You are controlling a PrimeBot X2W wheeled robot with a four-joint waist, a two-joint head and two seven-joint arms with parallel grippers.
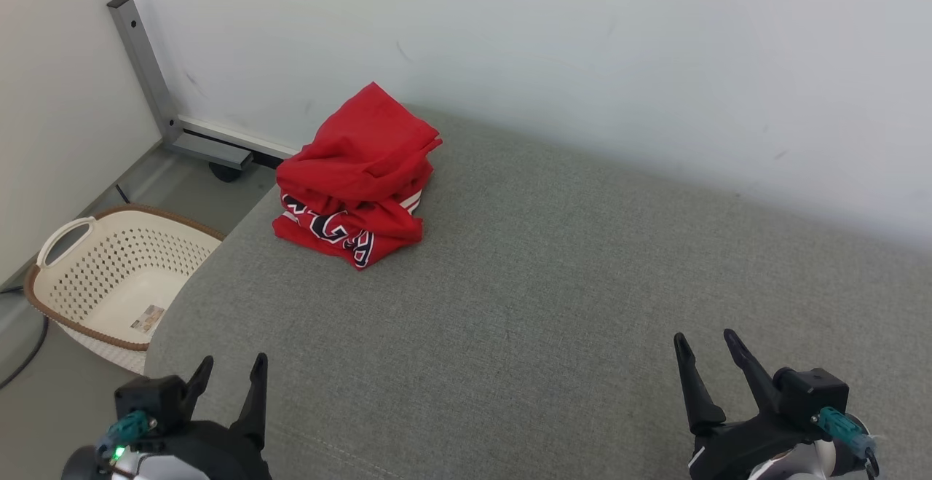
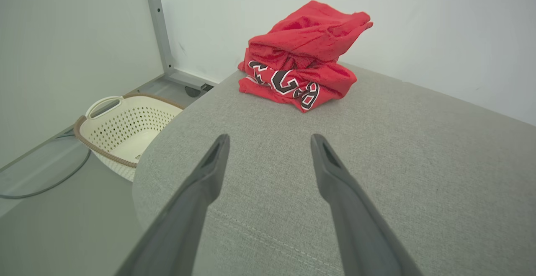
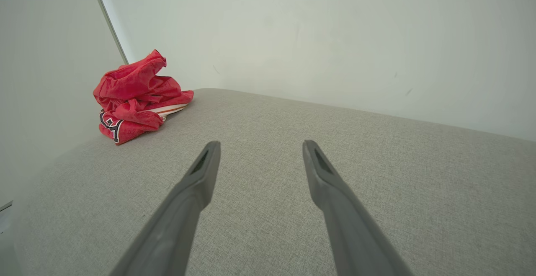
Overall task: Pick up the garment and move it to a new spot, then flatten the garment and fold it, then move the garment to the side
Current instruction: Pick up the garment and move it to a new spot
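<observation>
1. Left gripper (image 1: pixel 234 358) and right gripper (image 1: pixel 704 335) hover, jaws spread wide, both empty.
2. Red garment (image 1: pixel 357 174) sits bunched at the cushion's (image 1: pixel 582 283) far left corner, well apart.
3. Smart play: pinch a top fold deep, lift clear.

lettering (image 2: pixel 284 84) on the garment (image 2: pixel 310 37) is unreadable.
</observation>
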